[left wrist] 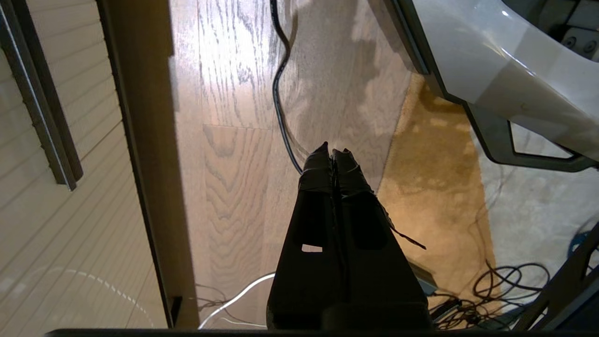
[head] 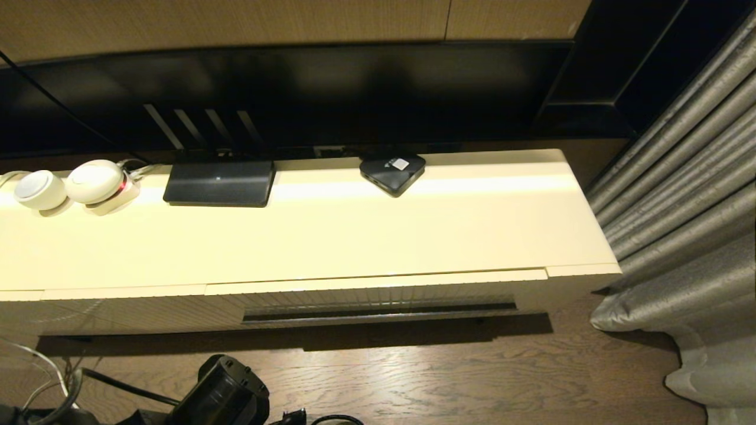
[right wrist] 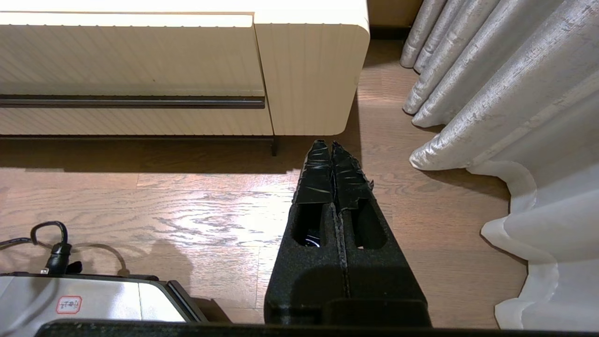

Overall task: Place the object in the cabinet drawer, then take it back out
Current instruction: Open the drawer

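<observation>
The object is out of view in every picture. The cabinet drawer (head: 378, 294) is pushed in, its ribbed cream front flush with the long low cabinet, and a dark slot handle (head: 378, 313) runs beneath it. The same drawer front (right wrist: 131, 56) and handle (right wrist: 131, 101) show in the right wrist view. My left gripper (left wrist: 333, 152) is shut and empty, hanging over the wood floor beside the cabinet's ribbed front (left wrist: 51, 196). A dark part of my left arm (head: 227, 389) shows at the bottom of the head view. My right gripper (right wrist: 331, 144) is shut and empty, low over the floor before the cabinet's right end.
On the cabinet top stand a black router (head: 220, 183), a black square box (head: 393, 171) and two white round devices (head: 97, 184). A dark TV (head: 295, 94) hangs behind. Grey curtains (head: 679, 206) hang at the right. Cables (left wrist: 280, 93) cross the floor near my base (left wrist: 505, 61).
</observation>
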